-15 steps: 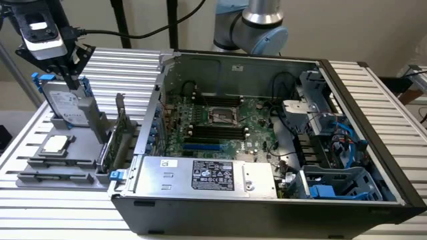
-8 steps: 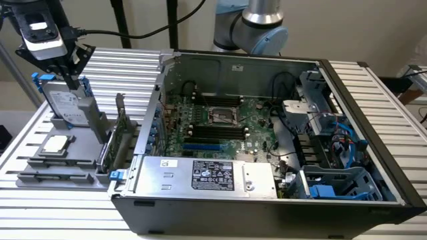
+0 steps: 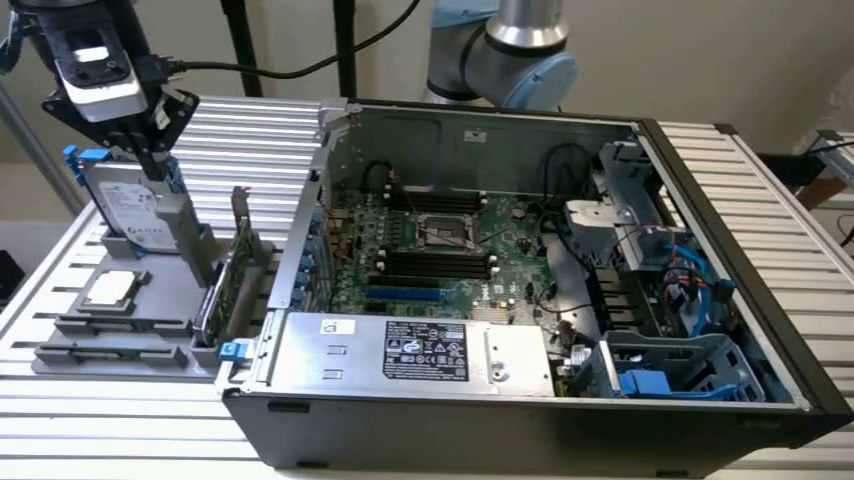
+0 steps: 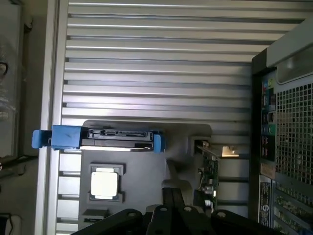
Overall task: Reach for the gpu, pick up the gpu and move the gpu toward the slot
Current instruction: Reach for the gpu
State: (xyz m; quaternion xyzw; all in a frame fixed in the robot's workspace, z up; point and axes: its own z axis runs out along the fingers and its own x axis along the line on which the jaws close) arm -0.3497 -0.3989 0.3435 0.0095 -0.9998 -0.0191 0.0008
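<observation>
Surface: ribbed metal surface (image 3: 267,130) carries an open computer case (image 3: 534,420) and a grey tray (image 3: 167,300).
Gpu, exterior view: the gpu (image 3: 227,285) stands on edge in the tray, at 9 o'clock of the case and just beside it, with its silver bracket showing.
Hand, exterior view: the hand (image 3: 154,165) hangs over the hard drive (image 3: 134,215), at 11 o'clock of the gpu and apart from it. It is clenched.
Gpu, wrist view: the gpu (image 4: 211,171) is edge-on between the hard drive (image 4: 117,139) and the case (image 4: 288,127). The chip (image 4: 104,183) is near.
Handling: likely light, stiff, thin and fragile. Judged best taken by the bare board edges or the bracket — not the components.
</observation>
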